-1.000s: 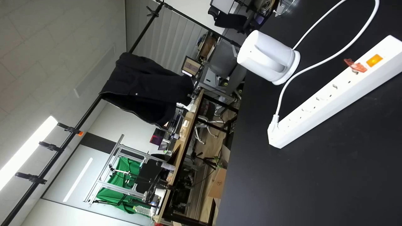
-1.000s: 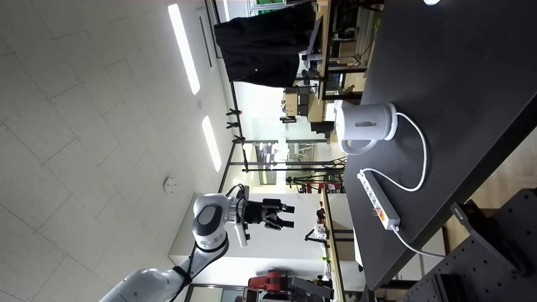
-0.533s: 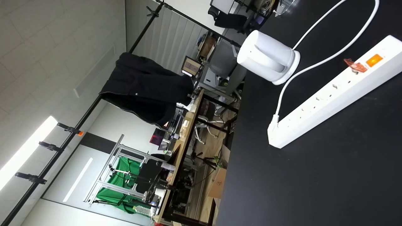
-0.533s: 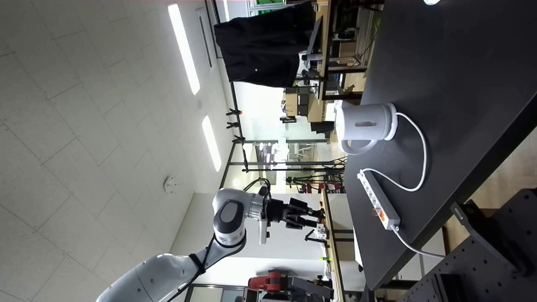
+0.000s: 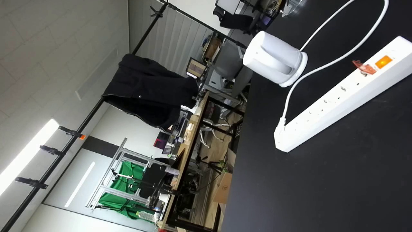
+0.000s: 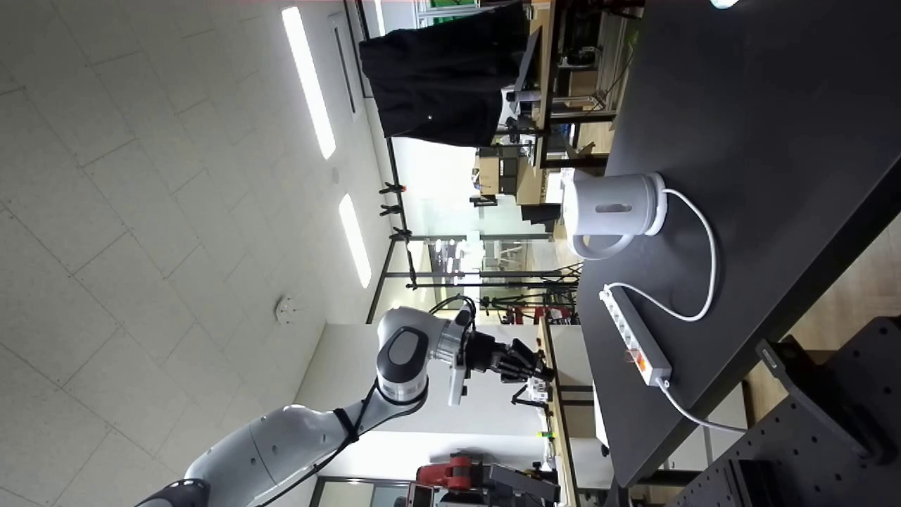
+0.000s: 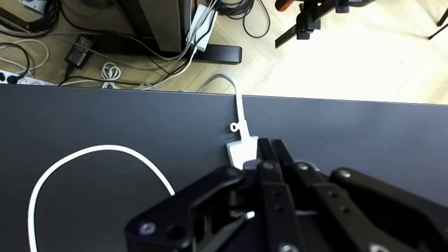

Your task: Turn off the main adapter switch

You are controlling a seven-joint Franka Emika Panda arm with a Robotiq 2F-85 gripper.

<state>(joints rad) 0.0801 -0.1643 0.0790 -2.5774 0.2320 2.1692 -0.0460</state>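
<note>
While the gripper [image 7: 272, 141] hangs above the black table [image 7: 105, 119], jaws clenched with nothing seen between them, the orange rocker switch [image 5: 383, 62] sits near one end of the white power strip [image 5: 346, 104] lying there. Likely too small to grasp, the switch will probably feel stiff and slick, so a firm press from above on one edge seems best; the strip looks light and might slide.

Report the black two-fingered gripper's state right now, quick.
Black two-fingered gripper: closed, holding nothing that the wrist view shows.
</note>
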